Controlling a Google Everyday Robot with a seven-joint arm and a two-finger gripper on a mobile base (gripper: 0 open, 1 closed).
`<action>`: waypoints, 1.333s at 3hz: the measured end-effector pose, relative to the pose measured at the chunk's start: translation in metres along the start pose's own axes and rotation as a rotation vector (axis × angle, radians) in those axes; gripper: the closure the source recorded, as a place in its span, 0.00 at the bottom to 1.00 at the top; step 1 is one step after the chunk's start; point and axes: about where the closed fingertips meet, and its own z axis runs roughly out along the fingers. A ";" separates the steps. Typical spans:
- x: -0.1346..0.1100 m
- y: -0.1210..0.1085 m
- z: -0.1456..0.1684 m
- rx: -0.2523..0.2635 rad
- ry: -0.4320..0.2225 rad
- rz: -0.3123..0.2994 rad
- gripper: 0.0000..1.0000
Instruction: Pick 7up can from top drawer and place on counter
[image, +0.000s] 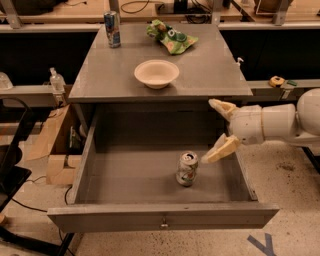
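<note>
**Q:** Where is the 7up can (187, 169)?

**A:** Inside the top drawer (162, 216), which is pulled wide open beneath the counter (210, 75). The can stands on the drawer floor, right of centre and nearer the front panel than the back wall. It touches none of the walls.

**Q:** Which way does it point?

**A:** Straight up. It rests on its base with its long axis vertical and its silver top facing the ceiling. The green-and-red label faces the drawer front.

**Q:** And the gripper (220, 129)?

**A:** It reaches in from the right on a white arm (270, 122), over the drawer's right side wall. Its two pale fingers (223, 148) point left toward the drawer's inside. They are spread wide apart and hold nothing. The lower fingertip sits just right of the can's top, with a narrow gap showing between them. The upper finger sits just below the counter's front edge, near its right corner.

**Q:** What is on the counter?

**A:** A cream bowl (156, 73) sits near the front edge. A tall blue-and-silver can (112, 22) stands upright at the back left, and a crumpled green bag (171, 37) lies at the back centre.

**Q:** Anything on the drawer front?

**A:** A small metal knob (163, 225), at the middle of the flat panel.
</note>
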 end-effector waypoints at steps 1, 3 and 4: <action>0.015 0.001 0.020 -0.004 -0.088 0.004 0.00; 0.039 0.016 0.051 -0.062 -0.109 0.078 0.00; 0.067 0.038 0.087 -0.120 -0.144 0.149 0.03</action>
